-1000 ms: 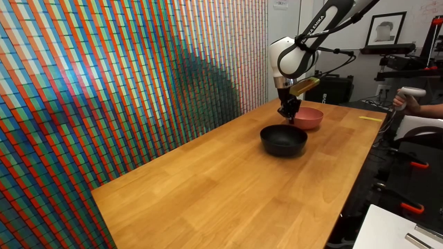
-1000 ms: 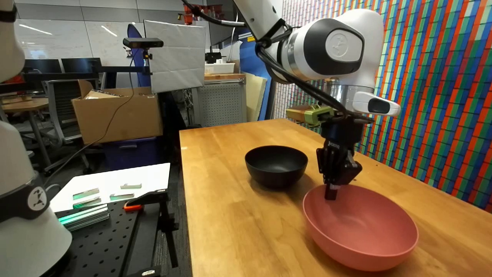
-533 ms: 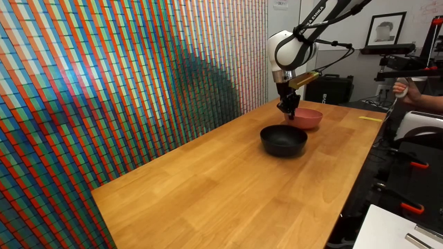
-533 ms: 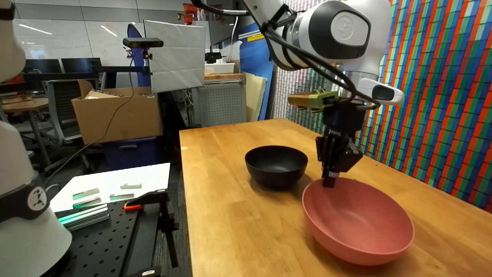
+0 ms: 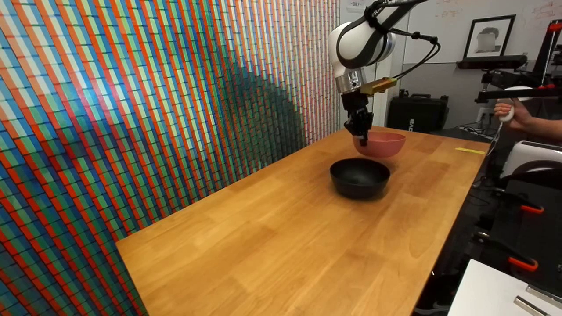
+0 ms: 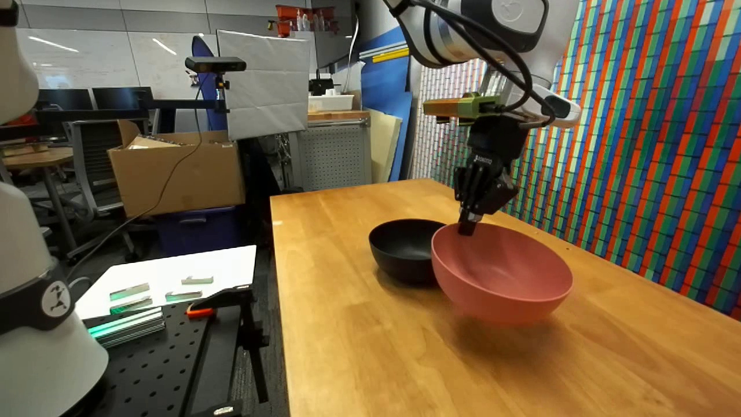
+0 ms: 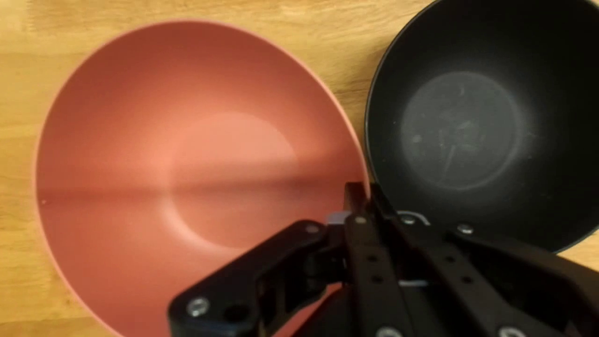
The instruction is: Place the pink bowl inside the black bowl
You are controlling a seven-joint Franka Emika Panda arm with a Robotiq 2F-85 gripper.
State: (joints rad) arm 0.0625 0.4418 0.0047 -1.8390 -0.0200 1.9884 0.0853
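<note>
The pink bowl hangs a little above the table in both exterior views, slightly tilted, with its shadow below it. My gripper is shut on its rim, one finger inside and one outside. In the wrist view the rim runs between the fingertips of the gripper, and the pink bowl fills the left side. The black bowl stands upright on the table, with nothing visible inside it. In an exterior view the pink bowl hides part of the black bowl.
The wooden table runs along a colourful tiled wall. A yellow strip lies near the table's edge. A person's hand holds a white controller beside the table. A white board with metal pieces stands apart from the table.
My gripper has risen with the pink bowl's rim in it, lifting the bowl off the table. It has also moved toward the black bowl, which has not moved.
</note>
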